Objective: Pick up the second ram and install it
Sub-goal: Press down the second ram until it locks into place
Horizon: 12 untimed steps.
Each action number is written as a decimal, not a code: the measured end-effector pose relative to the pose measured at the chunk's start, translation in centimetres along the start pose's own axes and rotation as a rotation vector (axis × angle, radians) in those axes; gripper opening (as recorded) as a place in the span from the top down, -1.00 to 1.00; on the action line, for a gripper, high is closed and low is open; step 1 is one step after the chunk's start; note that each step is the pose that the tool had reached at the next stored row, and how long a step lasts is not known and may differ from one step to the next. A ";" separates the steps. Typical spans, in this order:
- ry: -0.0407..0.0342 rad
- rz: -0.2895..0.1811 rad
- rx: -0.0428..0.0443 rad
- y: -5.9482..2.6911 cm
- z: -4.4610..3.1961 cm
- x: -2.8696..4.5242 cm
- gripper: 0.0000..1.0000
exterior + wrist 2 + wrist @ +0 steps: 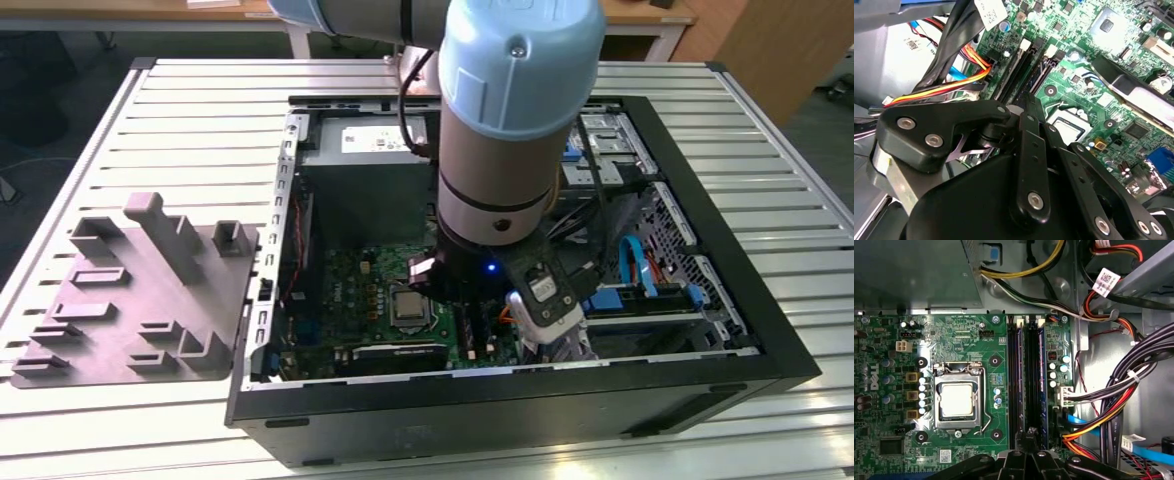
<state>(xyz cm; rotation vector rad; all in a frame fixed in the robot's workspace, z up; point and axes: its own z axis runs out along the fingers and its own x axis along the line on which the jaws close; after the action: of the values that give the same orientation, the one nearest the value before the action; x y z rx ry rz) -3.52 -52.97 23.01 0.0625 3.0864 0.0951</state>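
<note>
Claw is down inside the computer case, poised over the motherboard's memory slots; it is clenched, with nothing in it. The second ram appears to stand edge-up in the slot directly in line with the claw. Judged from the exterior view, its long axis runs 12 to 6 o'clock, toward the power supply at 12.
</note>
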 end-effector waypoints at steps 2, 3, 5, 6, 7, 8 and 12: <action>-0.0001 0.000 -0.0003 -0.02 0.21 0.01 0.80; 0.0000 0.000 -0.0001 -0.02 0.30 0.02 0.80; 0.0000 0.000 0.0000 -0.03 0.33 0.02 0.80; 0.0000 0.000 0.0001 -0.03 0.33 0.02 0.80; -0.0001 0.000 -0.0003 -0.03 0.39 0.02 0.80; -0.0001 0.000 -0.0004 -0.03 0.53 0.03 0.80; 0.0001 0.000 0.0002 -0.06 0.87 0.05 0.80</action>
<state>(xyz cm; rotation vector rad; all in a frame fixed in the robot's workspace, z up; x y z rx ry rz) -3.52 -52.98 22.14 0.0625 3.0865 0.0947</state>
